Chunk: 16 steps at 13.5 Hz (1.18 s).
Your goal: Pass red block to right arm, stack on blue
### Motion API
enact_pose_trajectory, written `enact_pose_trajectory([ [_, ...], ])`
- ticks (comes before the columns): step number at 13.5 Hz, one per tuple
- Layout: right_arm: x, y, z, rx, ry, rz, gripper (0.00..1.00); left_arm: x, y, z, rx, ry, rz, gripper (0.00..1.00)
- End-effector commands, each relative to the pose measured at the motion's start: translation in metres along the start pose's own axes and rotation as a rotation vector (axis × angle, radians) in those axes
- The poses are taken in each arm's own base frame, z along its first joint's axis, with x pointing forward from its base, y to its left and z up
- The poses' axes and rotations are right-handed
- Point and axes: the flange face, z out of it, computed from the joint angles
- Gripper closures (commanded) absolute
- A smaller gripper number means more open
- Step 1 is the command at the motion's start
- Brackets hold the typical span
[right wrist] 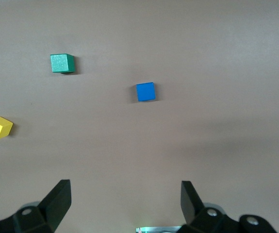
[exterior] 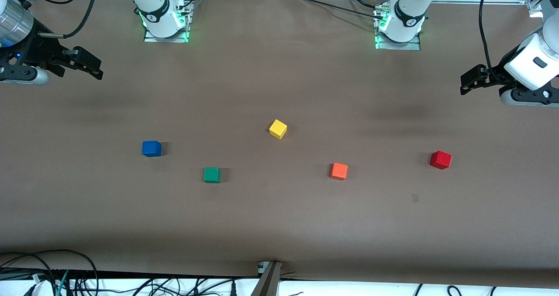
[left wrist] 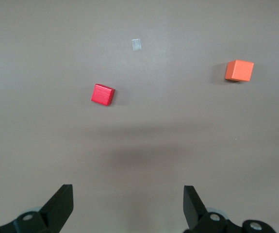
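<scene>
**Lighting and picture quality: even overhead light, soft shadows**

Illumination is bright and diffuse across the brown paper-covered table [exterior: 279, 226]. The small bright red cube [exterior: 440, 160], the solid blue cube [exterior: 151, 148] and the green cube [exterior: 212, 174] each cast a short, soft shadow toward the middle of the table. Broad blurred shadow bands cross the table in both wrist views. Green indicator glow rings both arm bases. Cube edges are sharp; no glare observed.

Red block [exterior: 440, 160], blue block [exterior: 151, 148], well apart.
</scene>
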Motion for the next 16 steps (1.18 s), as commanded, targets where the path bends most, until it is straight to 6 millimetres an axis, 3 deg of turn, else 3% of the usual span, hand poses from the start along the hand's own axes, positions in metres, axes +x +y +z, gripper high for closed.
enact_pose_trajectory([
  [1, 0.001, 0.001, -0.005, -0.006, 0.001, -0.01, 0.0, -0.001, -0.001, -0.008, -0.009, 0.0, 0.018, 0.0],
  [11, 0.002, 0.001, -0.004, -0.006, 0.003, -0.01, 0.0, 0.004, -0.003, 0.008, -0.011, -0.05, 0.012, 0.0],
  [15, 0.005, 0.001, -0.001, -0.007, 0.003, 0.002, 0.0, 0.021, -0.008, 0.028, 0.028, -0.083, 0.033, 0.0],
  [16, 0.008, 0.0, 0.002, -0.007, -0.003, 0.002, 0.0, 0.028, -0.01, 0.041, 0.054, -0.106, 0.048, 0.0],
])
